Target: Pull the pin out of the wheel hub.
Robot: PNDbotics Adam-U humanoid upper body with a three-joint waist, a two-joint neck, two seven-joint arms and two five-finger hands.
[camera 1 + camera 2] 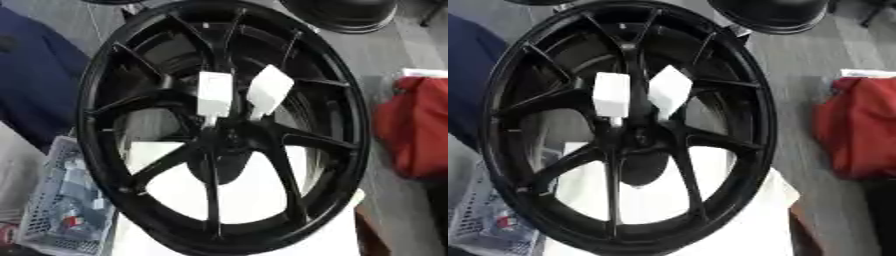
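Large black multi-spoke alloy wheel hub [219, 130] flat on white desk [332, 240], heavy, rigid. Two white tagged pins [215, 95] seated beside centre bore; light, stiff; grasp flat white tab. Neither hand in view; finger state unknown.

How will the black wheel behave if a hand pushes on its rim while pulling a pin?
The wheel looks like rigid metal with thick spokes, so it will probably not flex. It seems to lie flat on the white surface, so a side push might slide it. Its glossy rim may be slippery.
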